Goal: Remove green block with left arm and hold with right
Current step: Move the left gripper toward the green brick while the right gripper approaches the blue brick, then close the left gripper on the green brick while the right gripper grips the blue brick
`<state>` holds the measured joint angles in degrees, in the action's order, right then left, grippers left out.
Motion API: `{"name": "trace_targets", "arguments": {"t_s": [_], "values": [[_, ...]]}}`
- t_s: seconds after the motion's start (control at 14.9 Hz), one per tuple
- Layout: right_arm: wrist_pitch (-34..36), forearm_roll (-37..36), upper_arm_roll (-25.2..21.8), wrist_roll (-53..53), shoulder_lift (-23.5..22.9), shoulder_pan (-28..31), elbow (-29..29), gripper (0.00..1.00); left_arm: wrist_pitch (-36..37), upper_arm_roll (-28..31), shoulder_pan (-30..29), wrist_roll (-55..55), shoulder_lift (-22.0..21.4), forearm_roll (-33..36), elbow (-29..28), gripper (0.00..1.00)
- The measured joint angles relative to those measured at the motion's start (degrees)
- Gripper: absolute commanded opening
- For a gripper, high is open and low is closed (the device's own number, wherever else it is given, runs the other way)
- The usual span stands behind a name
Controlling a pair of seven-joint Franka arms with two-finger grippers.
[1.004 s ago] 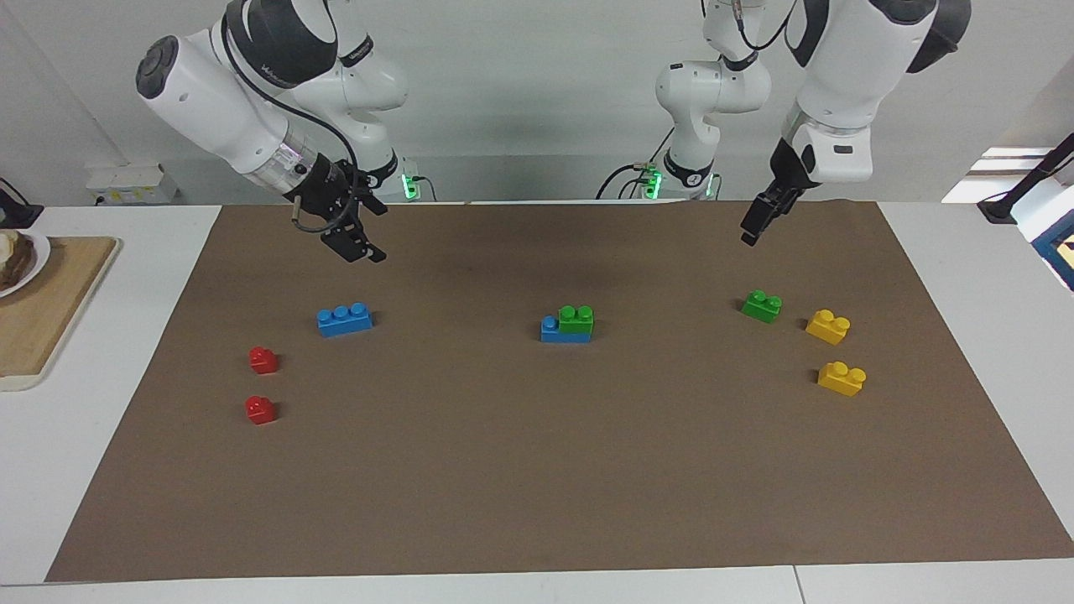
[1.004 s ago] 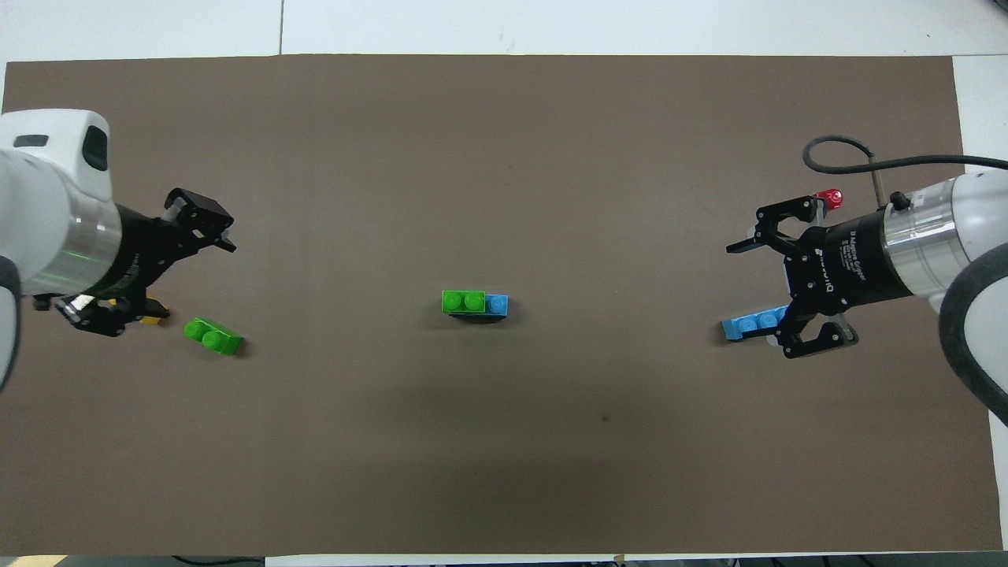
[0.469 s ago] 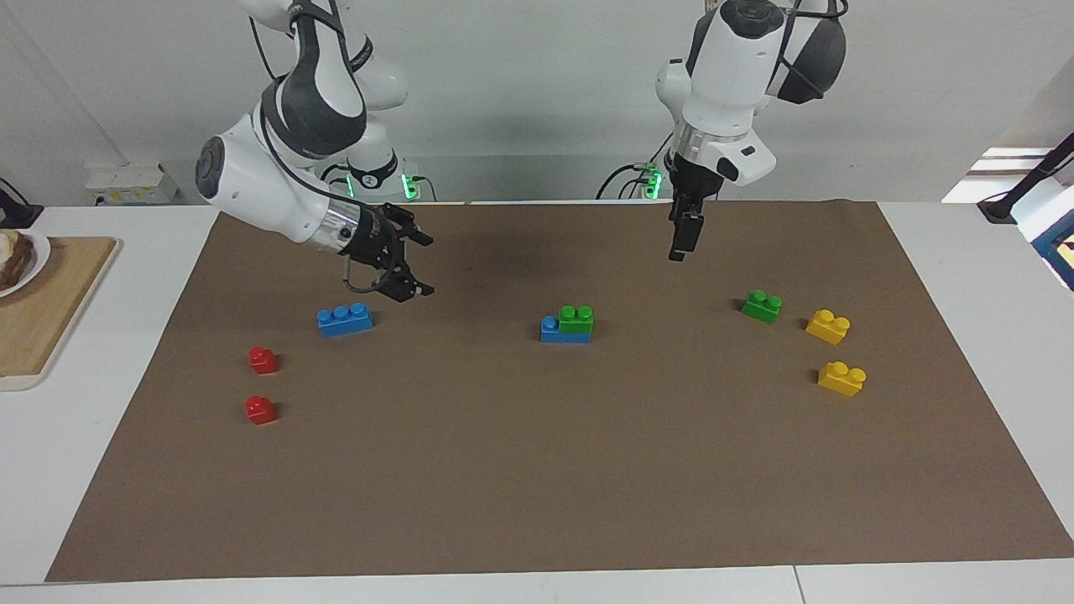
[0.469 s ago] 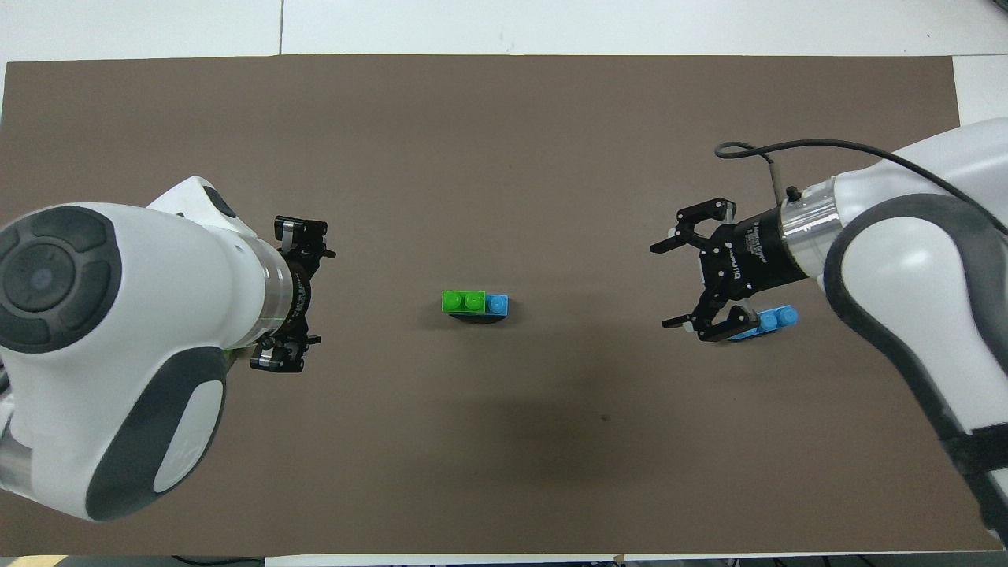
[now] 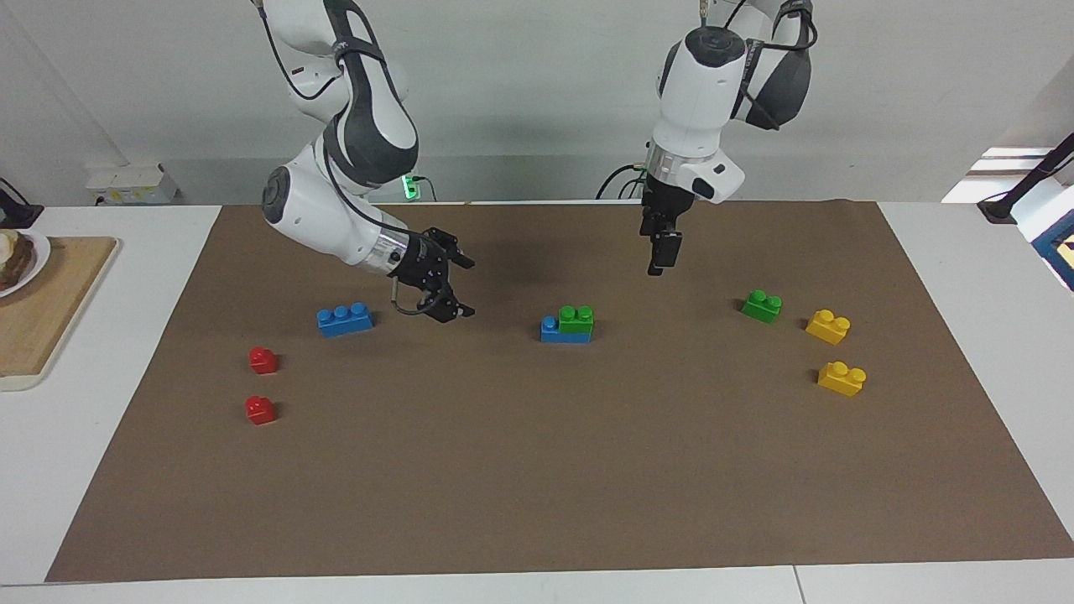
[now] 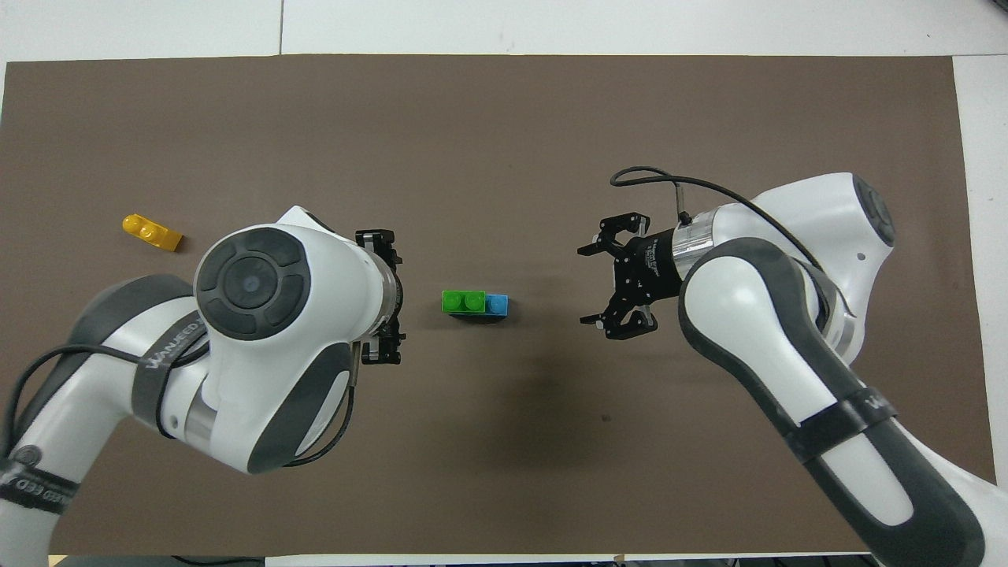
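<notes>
The small bright green plastic two-stud brick (image 5: 576, 320) sits pressed onto a longer blue plastic brick (image 5: 554, 330) near the middle of the brown paper mat (image 5: 537, 470) covering the white desk (image 5: 109, 436); one blue stud stays uncovered at the end toward the right arm. Left end effector (image 5: 659, 256), plain black, hangs above the mat between the stacked pair and the robots, toward the left arm's end of the stack, fingers pointing down, spread apart, holding nothing. Right end effector (image 5: 451, 288), black with a thin wire loop, hovers well above the mat between the stack and a loose blue three-stud brick (image 5: 345, 320), fingers spread wide, empty, angled toward the stack. In the overhead view the two end effectors flank the stack, left end effector (image 6: 383, 295) on one side and right end effector (image 6: 605, 284) on the other, neither touching it. A second green two-stud brick (image 5: 762, 306) lies loose toward the left arm's end, with two yellow two-stud bricks (image 5: 828, 326) (image 5: 841, 378) beside it. Two small red bricks (image 5: 263, 360) (image 5: 259, 409) lie toward the right arm's end. A wooden board (image 5: 42, 310) rests on the desk off the mat at that end.
</notes>
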<state>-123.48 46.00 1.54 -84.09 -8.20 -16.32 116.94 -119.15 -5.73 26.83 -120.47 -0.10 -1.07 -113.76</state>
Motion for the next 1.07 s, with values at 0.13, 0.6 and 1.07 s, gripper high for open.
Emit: {"name": "trace_targets", "arguments": {"t_s": [0.13,0.6,1.07], "values": [[-5.08,1.76,0.03,0.00,-0.85,-2.91,1.83,1.00,-2.41,0.03,1.20,-1.91,2.42,-0.32,-0.01,1.00],[-13.49,4.76,0.07,0.77,-4.10,-9.13,4.88,1.00,-7.63,0.07,2.20,-3.61,7.75,-0.55,-0.01,1.00],[-22.16,11.38,0.08,2.49,-8.11,-13.36,4.92,1.00,-9.62,0.09,2.33,-5.49,10.35,-0.59,-0.01,1.00]]}}
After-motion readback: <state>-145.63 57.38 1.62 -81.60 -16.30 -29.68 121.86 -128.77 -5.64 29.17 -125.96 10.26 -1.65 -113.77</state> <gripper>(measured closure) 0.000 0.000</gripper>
